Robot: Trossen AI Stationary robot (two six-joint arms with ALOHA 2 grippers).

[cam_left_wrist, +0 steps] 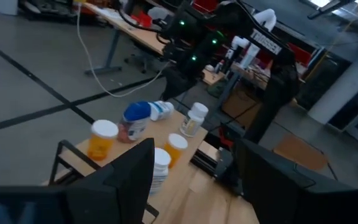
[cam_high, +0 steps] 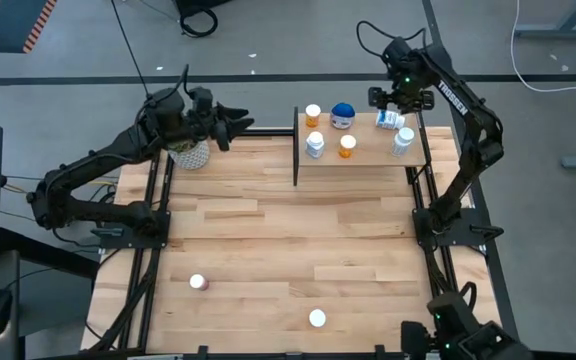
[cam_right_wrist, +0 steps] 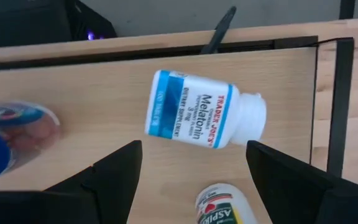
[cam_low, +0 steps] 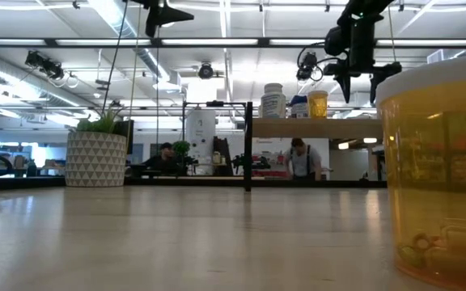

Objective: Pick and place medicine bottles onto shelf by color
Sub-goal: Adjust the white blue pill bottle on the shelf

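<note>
Nearest the low camera, an orange bottle (cam_low: 435, 170) stands on the desk (cam_high: 268, 230), filling the picture's right edge. Seen from above, two bottles remain on the desk's near part: a pink-bodied one (cam_high: 198, 282) and a white-capped one (cam_high: 317, 318), well apart.

Shelf (cam_high: 368, 152) sits at the desk's far right corner. On it: an orange bottle at the back left (cam_high: 313, 115), the rounded blue bottle (cam_high: 343, 115) beside it, a white bottle (cam_high: 315, 145) and a second orange bottle (cam_high: 347, 146) in front, and a clear-bodied bottle (cam_high: 402, 140) near the right end.

Right tool (cam_high: 392, 100) hangs directly above the shelf's back right part, fingers spread and empty. Beneath it a white bottle with a blue label (cam_right_wrist: 204, 117) lies on its side on the shelf, touching neither finger.

Left tool (cam_high: 236, 128) is raised over the desk's far edge, just past the potted plant (cam_high: 188, 152), pointing toward the shelf. Its fingers stand apart with nothing between them.
</note>
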